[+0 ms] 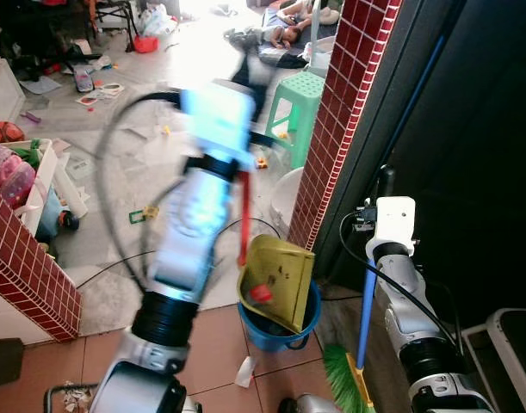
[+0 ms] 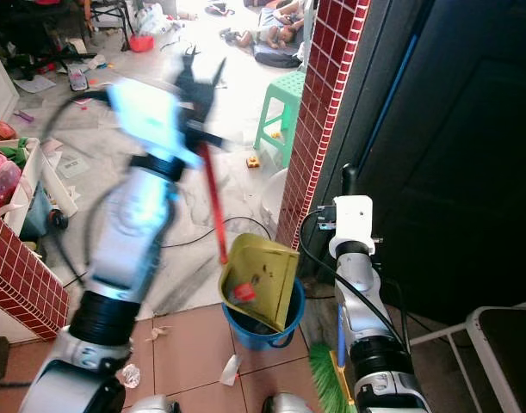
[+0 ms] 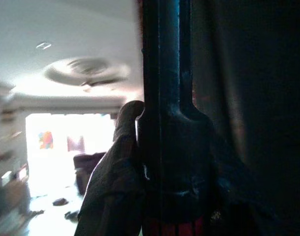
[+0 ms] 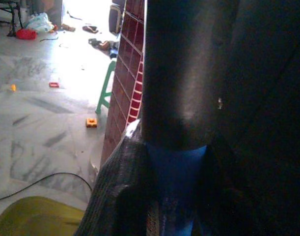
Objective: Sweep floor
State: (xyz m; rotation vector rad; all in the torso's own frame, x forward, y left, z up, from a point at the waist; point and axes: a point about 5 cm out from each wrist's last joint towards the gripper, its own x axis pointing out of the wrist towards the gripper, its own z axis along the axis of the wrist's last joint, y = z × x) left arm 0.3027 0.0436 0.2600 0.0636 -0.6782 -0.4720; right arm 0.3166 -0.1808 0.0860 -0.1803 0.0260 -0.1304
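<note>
Left gripper (image 2: 202, 82): raised, blurred, closed around red dustpan handle (image 2: 213, 202).
Dustpan (image 1: 277, 280): yellow-green, tilted over blue bucket (image 1: 275, 331), mouth down into it.
Right gripper (image 1: 383, 185): clamped on blue broom handle (image 1: 368, 301), beside red brick pillar (image 1: 336, 120).
Broom (image 1: 344, 379): green bristles on tiled floor (image 1: 224, 340), just beside bucket.

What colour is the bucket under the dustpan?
Blue: the bucket sits under the yellow dustpan; clearest in the left eye view.
</note>
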